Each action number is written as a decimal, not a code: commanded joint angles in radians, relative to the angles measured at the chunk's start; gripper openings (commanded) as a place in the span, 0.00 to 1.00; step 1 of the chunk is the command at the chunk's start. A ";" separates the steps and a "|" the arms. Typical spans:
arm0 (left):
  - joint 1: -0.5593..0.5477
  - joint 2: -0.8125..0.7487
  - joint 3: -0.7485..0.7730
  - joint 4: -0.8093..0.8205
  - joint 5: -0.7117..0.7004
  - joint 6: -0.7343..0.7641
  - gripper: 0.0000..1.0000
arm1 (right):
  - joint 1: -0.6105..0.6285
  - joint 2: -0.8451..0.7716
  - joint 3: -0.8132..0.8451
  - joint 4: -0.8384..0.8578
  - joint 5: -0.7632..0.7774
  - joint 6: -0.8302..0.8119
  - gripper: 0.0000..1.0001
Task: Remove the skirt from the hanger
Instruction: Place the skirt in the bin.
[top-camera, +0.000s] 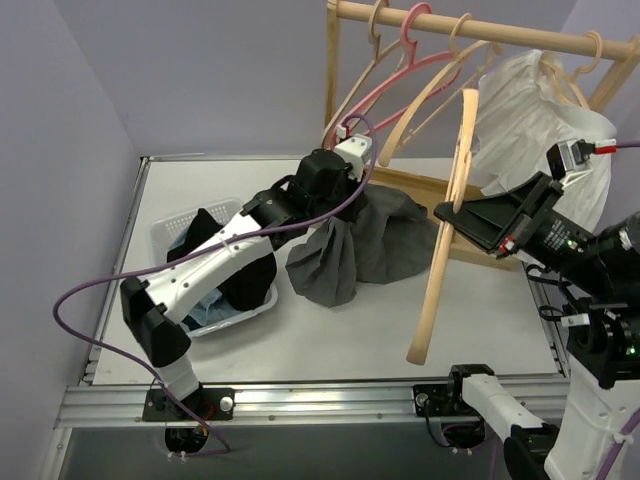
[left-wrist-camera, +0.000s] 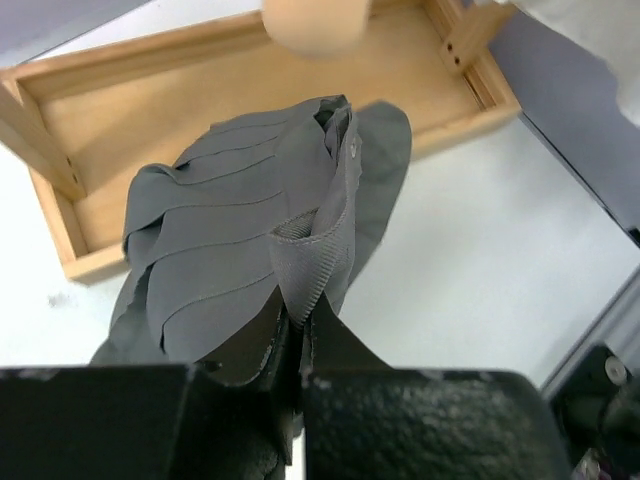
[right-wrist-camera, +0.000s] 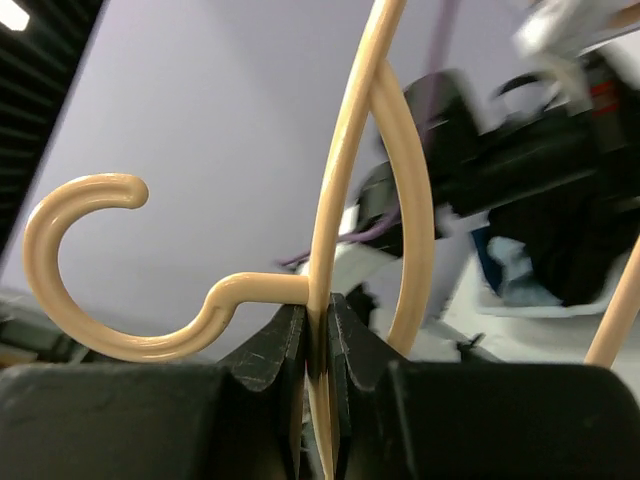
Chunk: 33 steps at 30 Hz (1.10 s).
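Note:
The grey pleated skirt hangs from my left gripper, in front of the rack's base. My left gripper is shut on its ribbed waistband and holds it high above the table; in the left wrist view the gripper pinches the band between its tips. My right gripper is shut on a pale wooden hanger that stands nearly upright, its lower tip over the table's front. In the right wrist view the gripper clamps the hanger just beside its hook. The hanger is bare and apart from the skirt.
A white basket with dark and blue clothes stands at the left under my left arm. The wooden rack at the back carries several wooden hangers, a pink hanger and a white blouse. Its base tray lies behind the skirt.

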 joint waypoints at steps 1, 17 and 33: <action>-0.005 -0.214 -0.033 -0.045 0.044 0.022 0.02 | -0.002 0.103 0.074 -0.272 0.139 -0.394 0.00; 0.046 -0.500 0.089 -0.445 -0.055 0.134 0.02 | 0.001 0.024 -0.086 -0.389 0.574 -0.771 0.00; 0.310 -0.305 0.634 -0.622 -0.304 0.347 0.02 | 0.001 -0.055 -0.283 -0.304 0.497 -0.731 0.00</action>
